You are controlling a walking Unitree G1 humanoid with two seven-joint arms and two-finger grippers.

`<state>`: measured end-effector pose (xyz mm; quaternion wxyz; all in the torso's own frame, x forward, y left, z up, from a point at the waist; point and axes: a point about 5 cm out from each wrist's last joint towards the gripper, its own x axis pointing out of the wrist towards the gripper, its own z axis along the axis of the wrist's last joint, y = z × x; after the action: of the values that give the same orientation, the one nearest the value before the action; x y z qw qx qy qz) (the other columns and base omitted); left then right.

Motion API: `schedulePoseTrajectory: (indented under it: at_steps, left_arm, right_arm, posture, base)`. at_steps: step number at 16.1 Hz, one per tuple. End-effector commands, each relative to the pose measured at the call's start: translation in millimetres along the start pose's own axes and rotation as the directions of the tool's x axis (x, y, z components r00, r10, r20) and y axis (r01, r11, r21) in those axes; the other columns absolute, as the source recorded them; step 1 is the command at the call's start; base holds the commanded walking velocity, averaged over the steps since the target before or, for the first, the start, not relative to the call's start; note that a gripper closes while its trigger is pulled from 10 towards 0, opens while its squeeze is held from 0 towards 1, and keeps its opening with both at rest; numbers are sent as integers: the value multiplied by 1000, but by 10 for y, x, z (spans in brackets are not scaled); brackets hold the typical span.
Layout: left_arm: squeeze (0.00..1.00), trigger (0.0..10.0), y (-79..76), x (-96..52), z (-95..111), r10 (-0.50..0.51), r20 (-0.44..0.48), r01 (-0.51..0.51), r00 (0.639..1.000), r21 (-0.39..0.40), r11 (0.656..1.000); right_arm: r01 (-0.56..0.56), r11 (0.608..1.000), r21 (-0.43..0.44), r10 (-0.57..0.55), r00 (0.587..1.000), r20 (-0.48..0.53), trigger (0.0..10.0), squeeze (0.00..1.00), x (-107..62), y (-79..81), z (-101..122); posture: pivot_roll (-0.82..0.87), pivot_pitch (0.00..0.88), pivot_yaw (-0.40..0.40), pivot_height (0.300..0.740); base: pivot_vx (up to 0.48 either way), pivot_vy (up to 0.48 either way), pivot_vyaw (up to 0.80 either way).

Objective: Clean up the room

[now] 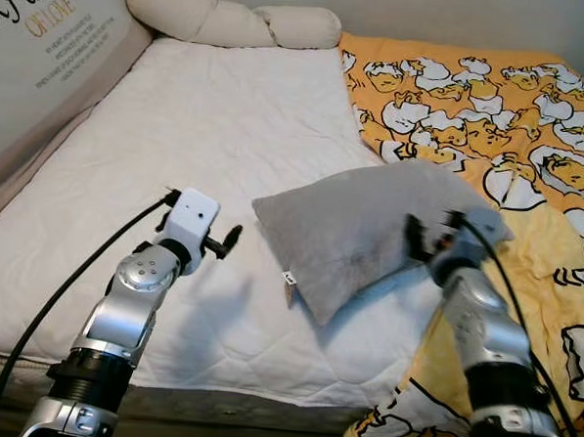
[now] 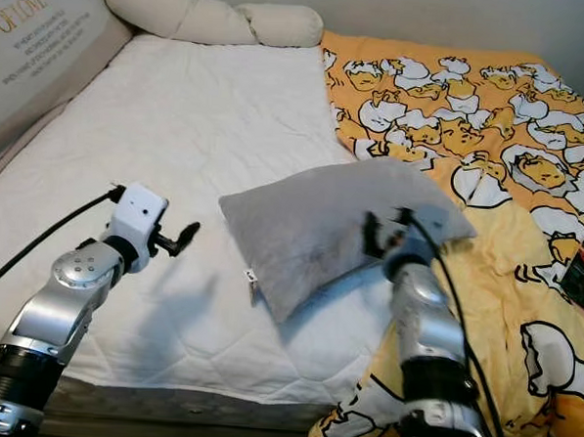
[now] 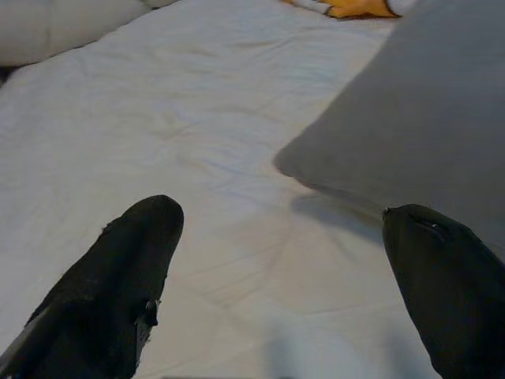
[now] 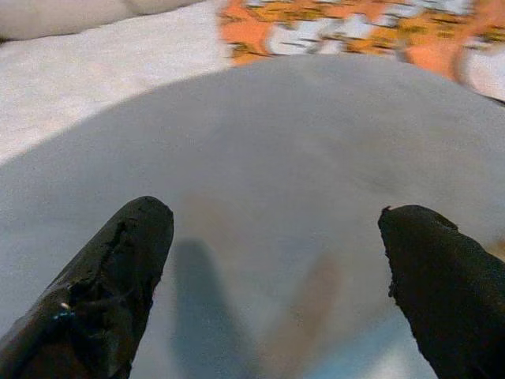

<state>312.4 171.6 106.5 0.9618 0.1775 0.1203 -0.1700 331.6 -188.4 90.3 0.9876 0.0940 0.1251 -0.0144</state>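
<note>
A bed with a white quilted mattress pad (image 1: 207,155) is seen across most of the frame in the 2 eye views, running from the lower edge up to the wall. An orange blanket (image 1: 493,121) printed with white and yellow cartoon figures is spread over the right side of the frame, its lower part draped down toward the bottom right. A long cream bolster (image 1: 234,20) is laid along the top of the frame. A printed headboard cushion (image 1: 47,39) with lettering is seen in the upper left corner.

A grey pillow (image 1: 360,227) is found at the centre of the frame, lying partly on the white pad and partly on the orange blanket, with a small tag (image 1: 289,277) at its lower left edge.

The right gripper (image 4: 276,276) is held just over the pillow, right of centre in the eye views; its 2 fingers are spread wide with grey fabric between them, and nothing is clamped. Contact cannot be told.

The left gripper (image 3: 276,276) is held over the white pad, left of centre, just beside the pillow's corner; its fingers are apart and nothing is held.
</note>
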Motion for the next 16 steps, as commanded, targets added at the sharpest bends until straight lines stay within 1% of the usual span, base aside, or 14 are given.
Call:
schedulePoseTrajectory:
  at_steps: [1,2,4,5,6,7,8,9,11,12,13,14,15,16]
  left_arm:
    - [0,10000,-44,-20,27,-34,20,34,999,5,999]
    - [0,10000,-54,-38,19,-48,17,48,999,10,999]
    - [0,10000,-54,-59,-1,-64,7,64,998,20,998]
    - [0,10000,-49,-74,-7,-73,3,73,997,27,997]
    - [0,10000,-39,-111,-14,-93,-4,93,996,41,995]
    - [0,10000,-33,-145,-23,-108,-13,109,994,52,993]
    - [0,10000,-34,-161,-29,-117,-17,117,993,56,991]
    - [0,10000,-37,-219,-59,-145,-36,147,989,80,986]
    - [0,10000,-39,-280,-83,-163,-48,167,985,78,983]
    - [0,10000,-53,-328,-98,-192,-57,197,980,78,977]
    - [0,10000,-89,-418,-125,-259,-70,264,963,88,960]
    - [0,10000,-96,-439,-133,-273,-74,279,959,85,957]
    - [0,10000,-104,-489,-155,-302,-84,309,949,80,948]
    - [0,10000,-105,-528,-181,-321,-95,328,942,76,941]
  right_arm:
    - [-83,996,-19,83,997,-3,10000,1000,69,162,57]
    - [-148,988,-32,148,989,-13,10000,1000,152,320,88]
    - [-221,974,-59,218,975,-46,10000,1000,270,510,116]
    - [-234,966,-112,225,970,-90,10000,1000,316,578,98]
    - [-264,942,-209,220,952,-214,10000,1000,358,653,0]
    - [-261,906,-332,154,936,-315,10000,4,359,621,-116]
    - [-250,891,-379,112,930,-351,10000,0,355,580,-164]
    - [-178,882,-436,-13,916,-400,10000,0,337,438,-250]
    - [-157,869,-469,-61,906,-418,10000,0,322,371,-293]
    - [-157,866,-474,-81,893,-443,7961,0,298,331,-350]
    - [-166,858,-487,-102,872,-478,2431,0,254,266,-447]
    - [-167,856,-489,-108,868,-485,0,0,244,249,-469]
    - [-137,864,-484,-144,855,-498,0,0,215,191,-519]
    - [-117,885,-450,-149,845,-513,0,0,188,151,-569]
  posture:
    - [-23,0,-14,740]
    - [-20,0,-14,740]
    - [-17,0,-14,740]
    - [-7,0,-11,740]
    - [6,0,-3,740]
    - [9,0,0,740]
    - [11,0,0,740]
    - [22,0,-4,740]
    - [31,0,-11,740]
    - [37,0,-19,740]
    - [42,0,-24,740]
    - [43,0,-27,740]
    - [45,0,-29,740]
    - [43,0,-25,740]
  base:
    - [0,0,0]
    - [0,0,0]
    - [0,0,0]
    - [0,0,0]
    - [0,0,0]
    - [0,0,0]
    - [0,0,0]
    - [0,0,0]
    - [0,0,0]
    - [0,0,0]
    - [0,0,0]
    - [0,0,0]
    - [0,0,0]
    - [0,0,0]
